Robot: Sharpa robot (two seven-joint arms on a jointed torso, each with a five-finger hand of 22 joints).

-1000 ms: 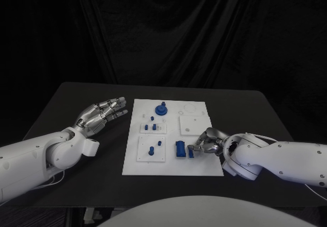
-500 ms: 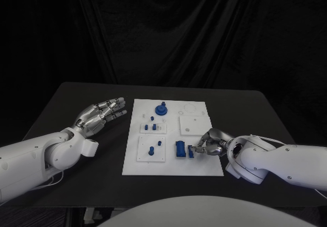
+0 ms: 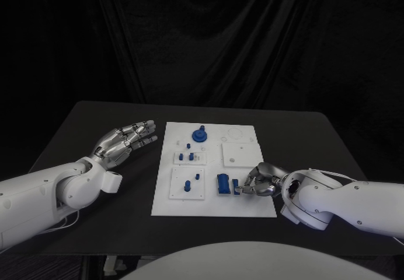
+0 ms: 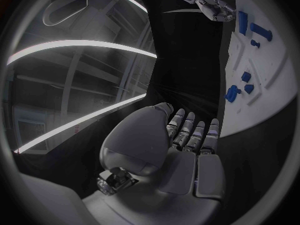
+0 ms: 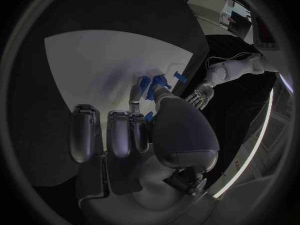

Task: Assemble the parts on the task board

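My right robot hand (image 3: pixel 259 182) touches a small upright blue part (image 3: pixel 236 186) at the task board (image 3: pixel 211 207) near edge, just right of the larger blue block (image 3: pixel 222 183). Left robot hand (image 3: pixel 125 142) hovers spread, farther.

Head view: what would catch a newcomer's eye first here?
The white board in the middle of the black table, dotted with small blue pieces, stands out first. Next, the right hand at the board's near right part, its fingers at a small blue piece beside a taller blue block. The left hand hangs open over the table left of the board, holding nothing.
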